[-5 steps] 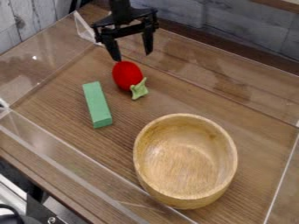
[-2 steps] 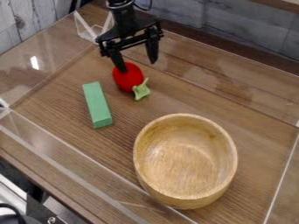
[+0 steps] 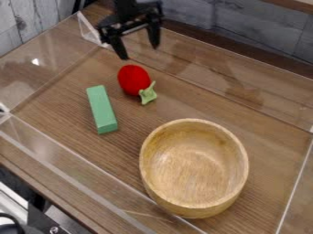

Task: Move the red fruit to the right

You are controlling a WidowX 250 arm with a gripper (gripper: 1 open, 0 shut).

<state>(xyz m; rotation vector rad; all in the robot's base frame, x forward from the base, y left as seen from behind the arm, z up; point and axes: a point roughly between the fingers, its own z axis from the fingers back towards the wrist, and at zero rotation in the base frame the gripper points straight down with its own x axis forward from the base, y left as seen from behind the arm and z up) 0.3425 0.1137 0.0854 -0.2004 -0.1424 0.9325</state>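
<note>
**Desk:** What have you got on the feed?

**Me:** I see the end effector (image 3: 131,35) near the top of the view, at about eleven o'clock from the middle of the table (image 3: 232,96). Its two dark fingers (image 3: 109,48) stand well apart, pointing mostly down, and nothing sits between them. It hangs above the wood surface, clear of everything.

**Desk:** And the red fruit?

**Me:** The red fruit (image 3: 132,78) lies on the table just below the end effector in the picture, at about six o'clock from it, with a visible gap between the two. I'm reading it as untouched. Its light green leafy cap (image 3: 148,93) points toward five o'clock, away from the fingers.

**Desk:** Anything close to it?

**Me:** A green block (image 3: 102,109) lies flat at about seven o'clock from the fruit, near it but apart, its long side running roughly from eleven to five. A wooden bowl (image 3: 193,167) stands upright at about five o'clock from the fruit, well apart, and I see nothing inside it.

**Desk:** What's around the work area?

**Me:** Clear plastic walls (image 3: 73,187) fence in the table, and I can see the wood grain through them. The fruit sits in the upper left part of that enclosure, left of the bowl.
</note>
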